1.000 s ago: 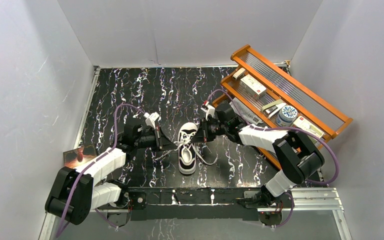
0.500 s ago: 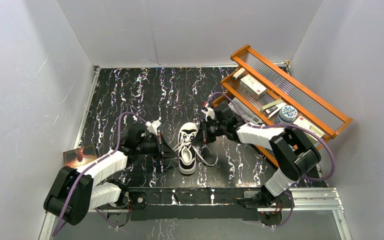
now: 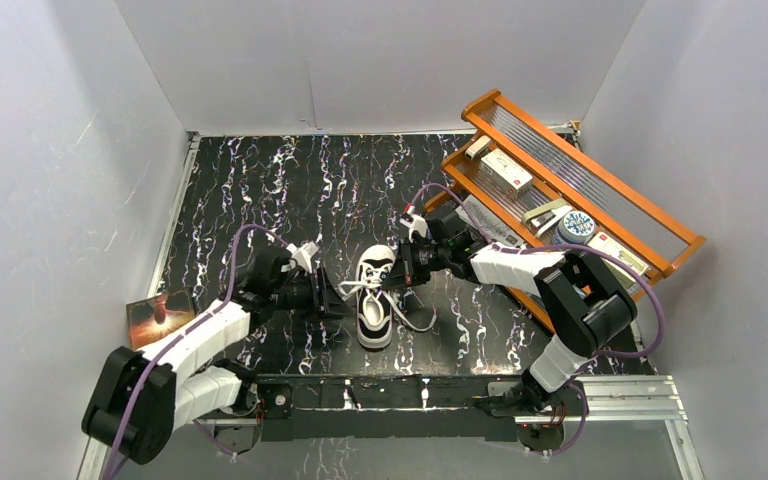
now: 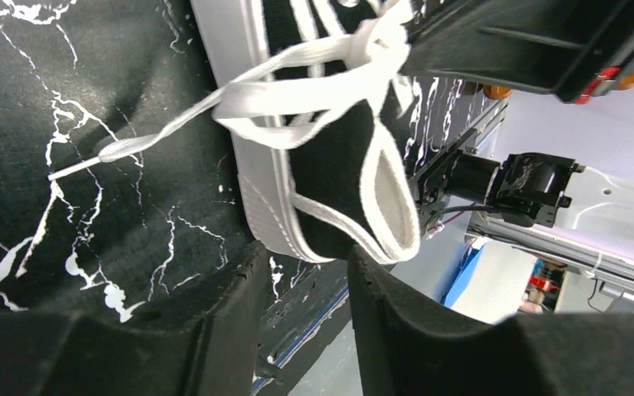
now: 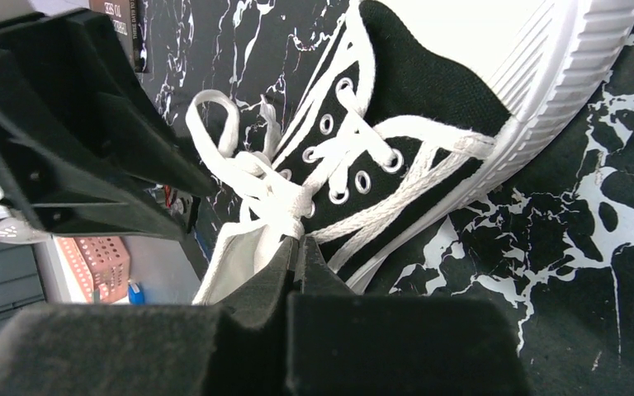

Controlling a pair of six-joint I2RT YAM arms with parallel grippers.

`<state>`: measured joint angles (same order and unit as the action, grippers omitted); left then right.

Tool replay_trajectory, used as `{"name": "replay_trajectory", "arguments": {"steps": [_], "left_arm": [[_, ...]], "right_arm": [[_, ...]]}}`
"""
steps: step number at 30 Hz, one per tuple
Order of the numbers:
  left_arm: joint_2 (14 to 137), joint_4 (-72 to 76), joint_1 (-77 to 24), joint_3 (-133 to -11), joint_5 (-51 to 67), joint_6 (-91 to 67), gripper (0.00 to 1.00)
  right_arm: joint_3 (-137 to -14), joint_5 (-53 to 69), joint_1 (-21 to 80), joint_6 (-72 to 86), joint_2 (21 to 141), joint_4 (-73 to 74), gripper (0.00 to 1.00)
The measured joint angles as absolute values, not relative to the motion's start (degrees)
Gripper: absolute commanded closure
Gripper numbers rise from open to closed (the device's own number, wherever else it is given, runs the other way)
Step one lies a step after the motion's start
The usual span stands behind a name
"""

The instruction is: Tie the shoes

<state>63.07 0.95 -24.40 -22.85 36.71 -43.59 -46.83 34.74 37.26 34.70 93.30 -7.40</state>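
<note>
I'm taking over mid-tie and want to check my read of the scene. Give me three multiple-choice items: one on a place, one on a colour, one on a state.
1. Where is the sneaker?
A) on the floor
B) on the table, near its middle
C) against the left wall

2. What colour are the laces?
A) red
B) black
C) white

3. How do the left fingers stand?
A) parted, holding nothing
B) clamped on the heel
C) out of view

Key:
1 B: the top view shows it on the dark marbled surface.
2 C: they are white in both wrist views.
3 A: the left wrist view shows a gap between them with nothing in it.
</note>
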Motion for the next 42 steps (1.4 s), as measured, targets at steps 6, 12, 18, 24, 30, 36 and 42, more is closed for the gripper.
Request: {"name": "replay_trajectory", "arguments": {"steps": [6,12,18,24,30,36,42], "left_arm": [[57.5,-10.0,-24.4,-30.4,34.7,-39.4,0.45],[64.4,-15.0,-24.1,-45.5,36.1,-32.6,0.44],[85.5,-9.3,-23.6,-54.5,41.3,-26.5,0.55],[96.8,-7.6,-23.5,-55.2,45.5,-24.1,0.62],[97.0,-5.6,-23.7,-55.1,47.7,-23.1,0.76],[97.0,-5.1,-23.7,-55.0,49.1,-22.5,0.77],[97.0,-6.3,-23.7,-53.7,49.2,-21.3,0.79]], "right_arm": [[-47.1,34.9,37.3,33.8,93.3,-6.8,1.0],[-48.2,35.2,37.3,32.3,93.3,-5.3,1.0],[-49.0,35.4,37.4,31.2,93.3,-4.0,1.0],[-49.0,35.8,37.5,31.1,93.3,-3.9,1.0],[-48.9,35.8,37.6,31.1,93.3,-4.0,1.0],[-49.0,35.8,37.6,31.2,93.3,-4.1,1.0],[-48.9,35.8,37.6,31.3,93.3,-4.4,1.0]]}}
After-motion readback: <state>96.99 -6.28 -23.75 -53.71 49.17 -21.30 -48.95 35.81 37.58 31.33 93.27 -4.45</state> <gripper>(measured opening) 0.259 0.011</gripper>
